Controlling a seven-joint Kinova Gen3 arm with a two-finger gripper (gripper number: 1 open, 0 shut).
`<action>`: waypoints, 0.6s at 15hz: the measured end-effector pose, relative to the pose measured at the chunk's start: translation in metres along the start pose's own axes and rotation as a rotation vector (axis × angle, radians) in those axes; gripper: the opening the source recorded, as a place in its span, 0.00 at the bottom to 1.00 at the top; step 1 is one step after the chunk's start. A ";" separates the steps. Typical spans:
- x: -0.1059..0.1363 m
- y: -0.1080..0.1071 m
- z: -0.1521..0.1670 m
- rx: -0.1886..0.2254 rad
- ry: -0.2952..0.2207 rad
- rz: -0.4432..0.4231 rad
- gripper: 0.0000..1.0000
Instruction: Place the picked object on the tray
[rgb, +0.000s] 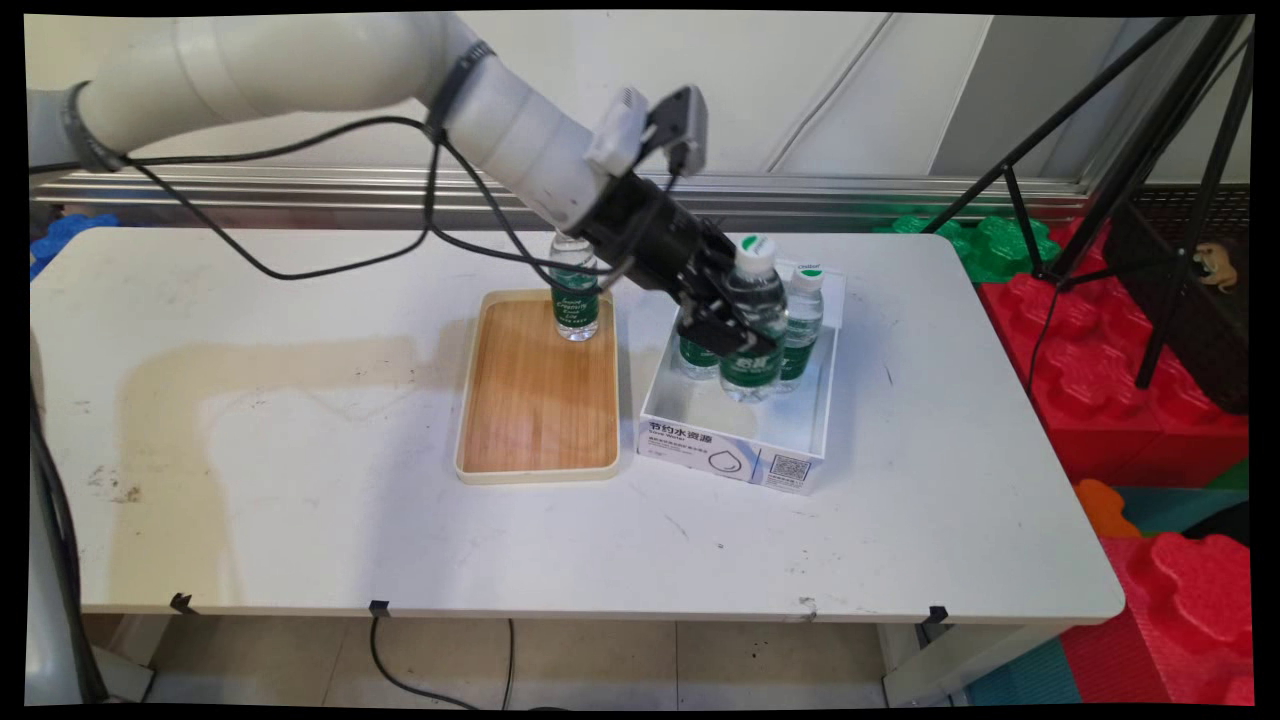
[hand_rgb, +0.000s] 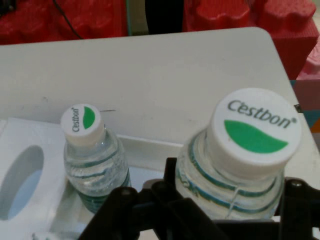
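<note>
White table (rgb: 300, 480), scuffed and stained, stood before a pale wall; red and green foam blocks (rgb: 1130, 400) and a black tripod (rgb: 1130, 150) lay to its right. Gripper (rgb: 735, 335) was clamped on a water bottle (rgb: 752, 320) inside the white box (rgb: 735, 455), another bottle (hand_rgb: 92, 160) just beside it. A third bottle (rgb: 575, 290) stood on the wooden tray (rgb: 540, 400).

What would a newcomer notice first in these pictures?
The black gripper is closed around a water bottle in the white box at the table's middle right, with two more bottles beside it. Left of the box, a wooden tray carries a single bottle at its far end.
</note>
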 end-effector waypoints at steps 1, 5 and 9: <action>0.000 0.002 -0.010 -0.001 0.005 0.003 0.00; 0.000 0.007 -0.041 0.001 0.020 0.007 0.00; -0.004 0.015 -0.079 0.006 0.030 -0.004 0.00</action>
